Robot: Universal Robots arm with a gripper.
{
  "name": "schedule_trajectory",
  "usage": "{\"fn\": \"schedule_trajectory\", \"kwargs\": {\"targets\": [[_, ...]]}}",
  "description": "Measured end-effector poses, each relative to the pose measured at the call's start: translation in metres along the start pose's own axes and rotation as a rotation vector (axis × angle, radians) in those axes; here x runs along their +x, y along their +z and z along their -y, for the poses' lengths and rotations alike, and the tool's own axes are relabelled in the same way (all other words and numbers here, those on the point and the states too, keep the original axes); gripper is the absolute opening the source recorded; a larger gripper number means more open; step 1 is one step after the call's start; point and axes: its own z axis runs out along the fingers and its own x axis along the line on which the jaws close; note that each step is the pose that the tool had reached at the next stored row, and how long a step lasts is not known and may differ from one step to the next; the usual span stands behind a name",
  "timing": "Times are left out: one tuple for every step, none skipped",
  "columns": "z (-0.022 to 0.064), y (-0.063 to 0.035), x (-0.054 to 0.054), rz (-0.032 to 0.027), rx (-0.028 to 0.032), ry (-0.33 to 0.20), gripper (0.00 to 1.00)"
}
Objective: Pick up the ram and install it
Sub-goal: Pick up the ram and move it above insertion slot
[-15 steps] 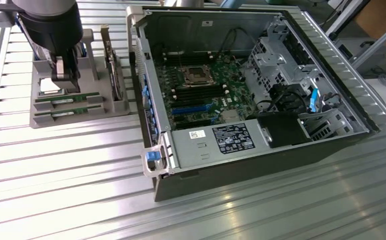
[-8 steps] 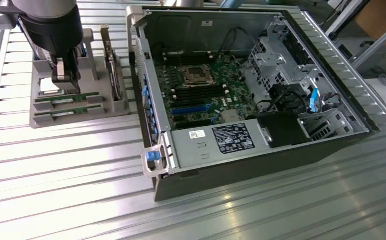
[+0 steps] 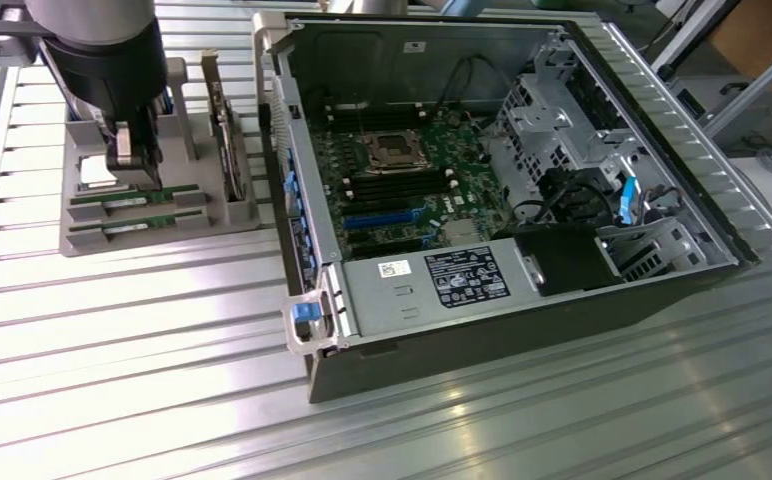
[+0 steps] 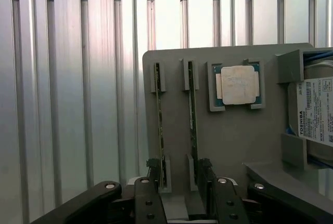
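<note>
Right now the gripper (image 4: 178, 168) hangs spread wide over one end of the grey holder (image 4: 239, 135), where the ram (image 4: 192, 109) stands on edge in its slot, a twin stick (image 4: 159, 109) alongside. Light, stiff, thin and probably fragile, it likely wants a gentle pinch across its flat faces, without any bending.
</note>
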Motion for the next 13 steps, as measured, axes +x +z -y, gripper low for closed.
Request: {"fn": "schedule_trajectory", "kwargs": {"targets": [[0.0000, 0.0006, 0.000, -0.0001, -0.0001, 0.000, 0.42], [0.0001, 0.0016, 0.000, 0.0000, 0.0000, 0.000, 0.42], [0.0001, 0.0026, 0.000, 0.0000, -0.0001, 0.000, 0.42], [0.0002, 0.0034, 0.000, -0.0001, -0.0001, 0.000, 0.42], [0.0002, 0.0042, 0.000, 0.0000, 0.0000, 0.000, 0.42], [0.0002, 0.0051, 0.001, -0.0001, -0.0001, 0.000, 0.42], [0.0003, 0.0060, 0.001, -0.0001, -0.0001, 0.000, 0.42], [0.0003, 0.0069, 0.001, 0.0000, 0.0000, 0.000, 0.42], [0.0003, 0.0074, 0.001, 0.0000, 0.0000, 0.000, 0.42], [0.0004, 0.0079, 0.001, 0.0000, 0.0000, 0.000, 0.42], [0.0004, 0.0085, 0.001, 0.0000, 0.0000, 0.000, 0.42], [0.0005, 0.0102, 0.001, -0.0001, -0.0001, 0.000, 0.42], [0.0005, 0.0112, 0.001, 0.0000, 0.0000, 0.000, 0.42]]}}
